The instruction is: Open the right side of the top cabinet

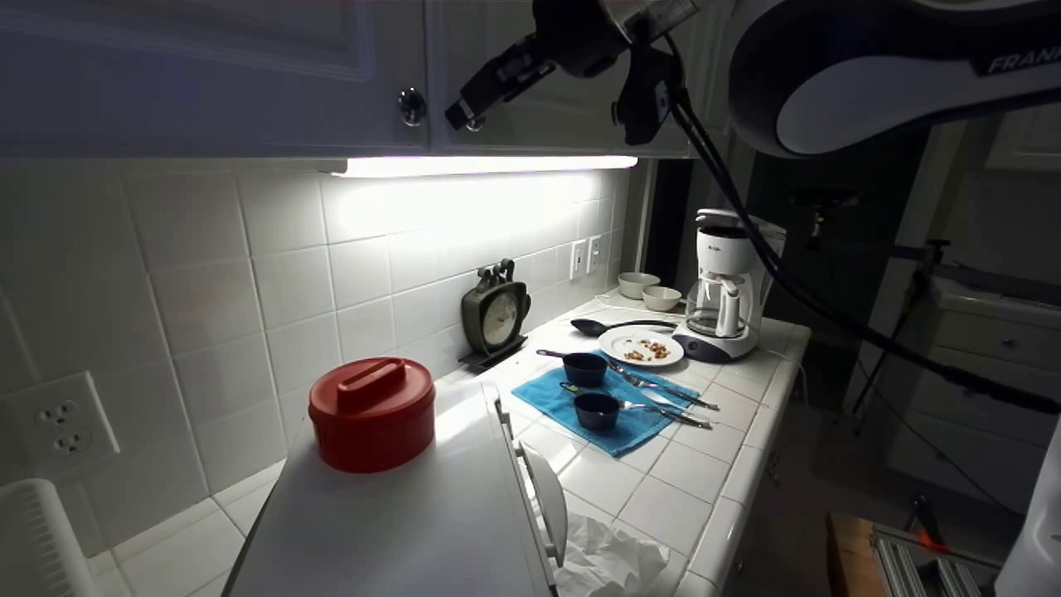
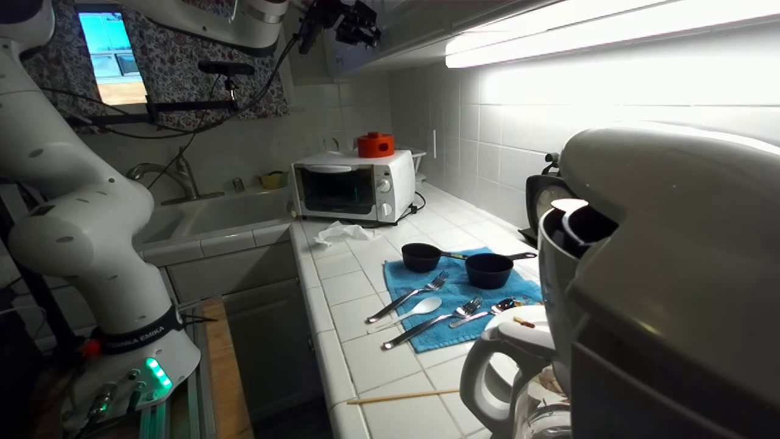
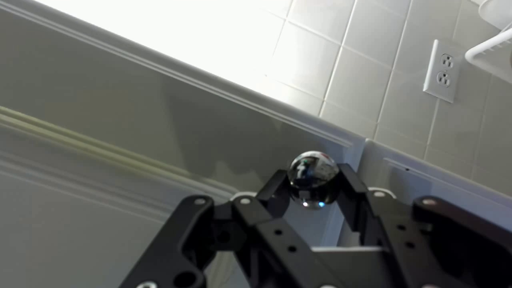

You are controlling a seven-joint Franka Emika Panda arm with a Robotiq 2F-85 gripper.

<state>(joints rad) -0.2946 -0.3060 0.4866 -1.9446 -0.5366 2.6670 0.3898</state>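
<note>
The top cabinet (image 1: 207,99) runs along the upper part of an exterior view. Its right side, a white panelled door (image 1: 572,124), looks flush with the neighbouring door, whose own knob (image 1: 411,106) shows left of the seam. My gripper (image 1: 458,114) reaches the right door's lower left corner and partly covers the small round knob there. In the wrist view the shiny silver knob (image 3: 313,182) sits between the fingertips (image 3: 276,185), which touch it on both sides. The jaws are shut on it, and the door's panel (image 3: 132,132) spreads behind.
A bright light strip (image 1: 489,166) is mounted under the cabinet. Below stand a white toaster oven (image 2: 402,183) with a red lidded container (image 2: 375,146) on top, and a coffee maker (image 1: 729,282). Pans and cutlery lie on a blue towel (image 1: 539,390). A cable (image 1: 796,290) hangs from the arm.
</note>
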